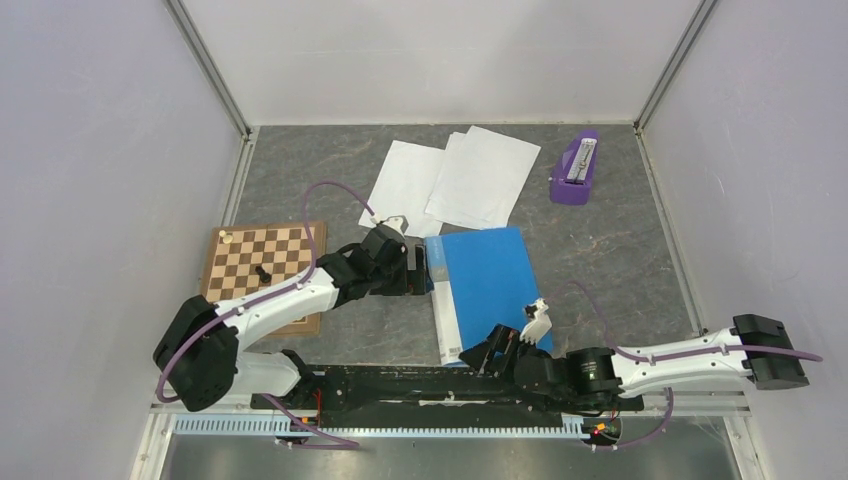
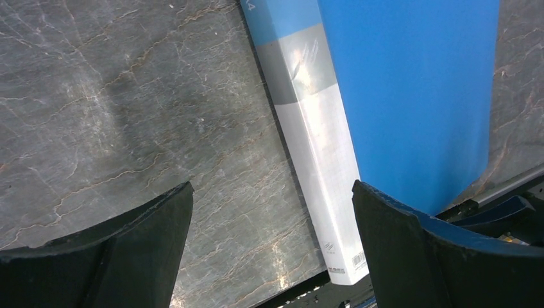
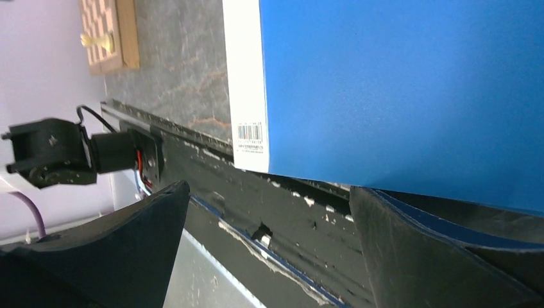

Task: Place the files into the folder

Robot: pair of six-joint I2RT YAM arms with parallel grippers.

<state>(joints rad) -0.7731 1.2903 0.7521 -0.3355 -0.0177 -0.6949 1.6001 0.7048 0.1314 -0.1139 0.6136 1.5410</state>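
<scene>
- The folder (image 1: 487,285) lies closed on the grey marbled table (image 1: 620,260), near the front edge, its near corner over the black rail (image 1: 400,385) at the arms' bases.
- Its pale spine strip (image 2: 321,160) carries a small barcode label (image 3: 249,133) at the near end; the print beside it is too small to read. At the far end, a white character that may be a "4" shows on the blue band.
- The files (image 1: 455,180) lie just beyond the folder, towards the back wall: two overlapping spreads of white sheets, at least three sheets in all, though the exact count is hard to tell. All look blank.
- One chessboard (image 1: 265,265) sits at the left, with one dark piece (image 1: 262,272) and two pale pieces (image 1: 226,238) on it.
- One purple object (image 1: 576,168) stands at the back right.
- The left gripper (image 1: 428,268) is at the folder's far left corner, its fingers (image 2: 410,250) spread wide, holding nothing.
- The right gripper (image 1: 500,345) is at the folder's near edge, fingers (image 3: 417,250) likewise parted and empty.
</scene>
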